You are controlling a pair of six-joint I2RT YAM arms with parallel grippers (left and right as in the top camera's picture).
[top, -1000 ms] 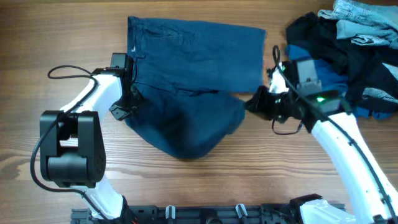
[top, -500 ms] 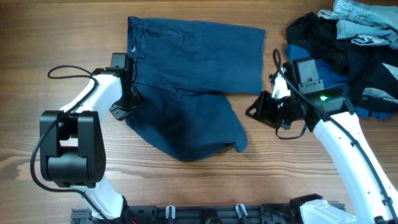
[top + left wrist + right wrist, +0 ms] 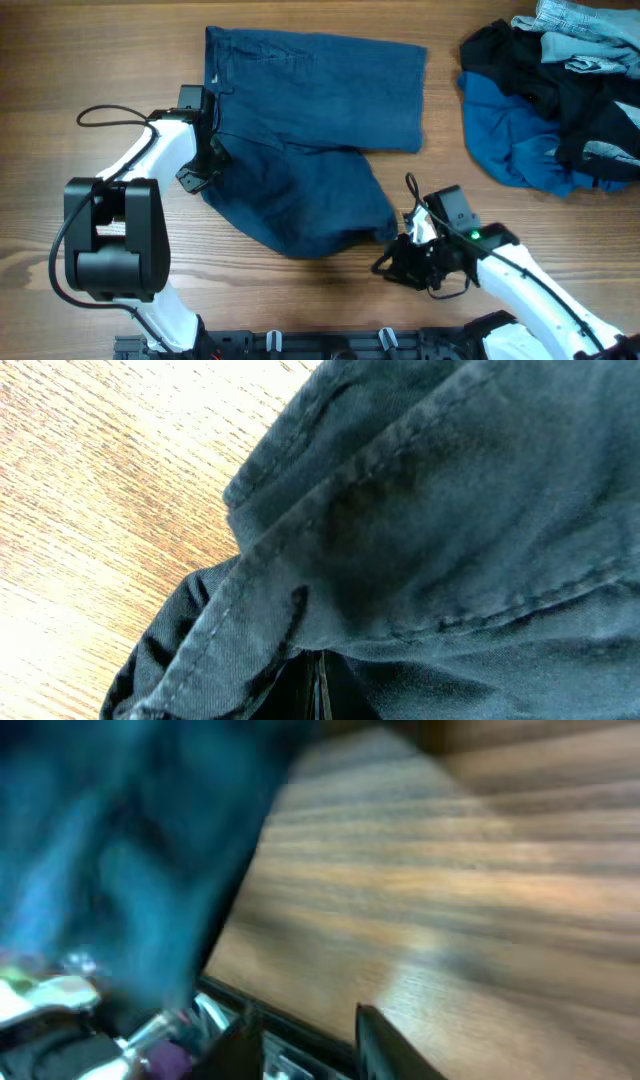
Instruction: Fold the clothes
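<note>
A dark blue garment (image 3: 320, 100) lies flat at the middle of the table, its near half folded over into a rounded flap. My left gripper (image 3: 203, 168) is at its left edge and is shut on the fabric. The cloth fills most of the left wrist view (image 3: 450, 510), where the jaws (image 3: 320, 685) are pressed together on it. My right gripper (image 3: 388, 268) is open and empty, low over the wood just beyond the flap's near right corner. Its view is blurred: bare wood shows between the fingers (image 3: 305, 1040) and blue cloth (image 3: 120, 850) at left.
A pile of other clothes (image 3: 560, 90), black, blue and light denim, sits at the back right corner. The robot's base rail (image 3: 330, 345) runs along the front edge. Bare wood (image 3: 90, 60) surrounds the garment.
My right arm has swung from the garment's right edge toward the front of the table. The flap's right corner has dropped and spread. The left arm has not moved.
</note>
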